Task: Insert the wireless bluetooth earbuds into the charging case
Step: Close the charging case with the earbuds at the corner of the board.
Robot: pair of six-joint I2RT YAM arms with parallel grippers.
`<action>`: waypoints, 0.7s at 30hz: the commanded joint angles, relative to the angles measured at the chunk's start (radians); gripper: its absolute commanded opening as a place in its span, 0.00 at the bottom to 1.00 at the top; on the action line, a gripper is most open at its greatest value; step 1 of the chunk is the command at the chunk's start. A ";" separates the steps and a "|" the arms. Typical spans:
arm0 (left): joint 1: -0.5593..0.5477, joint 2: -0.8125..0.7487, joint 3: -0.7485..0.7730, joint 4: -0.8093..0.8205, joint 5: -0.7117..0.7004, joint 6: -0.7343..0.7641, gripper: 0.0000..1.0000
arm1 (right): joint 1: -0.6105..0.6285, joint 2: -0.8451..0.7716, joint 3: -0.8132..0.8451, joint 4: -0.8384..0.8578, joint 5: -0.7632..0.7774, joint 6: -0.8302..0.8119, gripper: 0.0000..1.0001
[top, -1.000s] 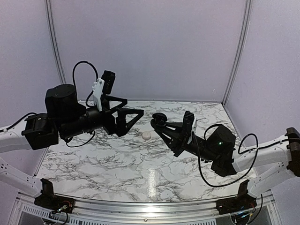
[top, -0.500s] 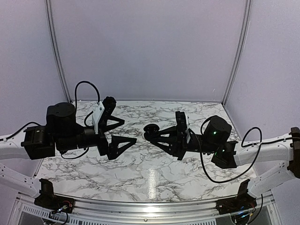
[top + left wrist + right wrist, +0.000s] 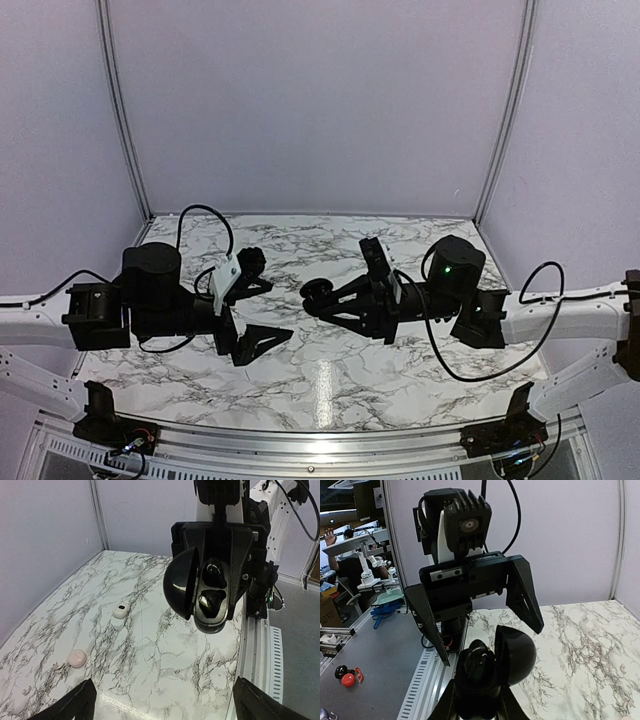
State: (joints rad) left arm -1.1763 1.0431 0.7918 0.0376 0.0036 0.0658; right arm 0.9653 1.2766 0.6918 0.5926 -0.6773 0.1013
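charging case [image 3: 77, 657] is held in the air by right end effector, apart from spread left end effector [image 3: 162, 681].

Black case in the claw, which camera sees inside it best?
The left wrist view: the black case faces it, lid open, two shiny dark pieces inside. The top view shows it only as a small dark blob; the right wrist view sees it close, mostly from behind.

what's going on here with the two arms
The right gripper is shut on an open black round case, holding it in the air facing the left gripper, which is open and empty. Two black earbuds sit inside that case. The cream-white case lies on the table, with a white squarish piece nearby. Neither is being touched.
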 commanded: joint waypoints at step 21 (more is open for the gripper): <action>-0.043 0.104 0.038 0.117 0.097 0.154 0.99 | 0.015 0.084 0.132 -0.094 -0.157 0.025 0.00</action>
State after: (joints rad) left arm -1.2026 1.1683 0.7849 0.1120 0.1001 0.1848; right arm 0.9726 1.3495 0.7761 0.5083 -0.8055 0.1127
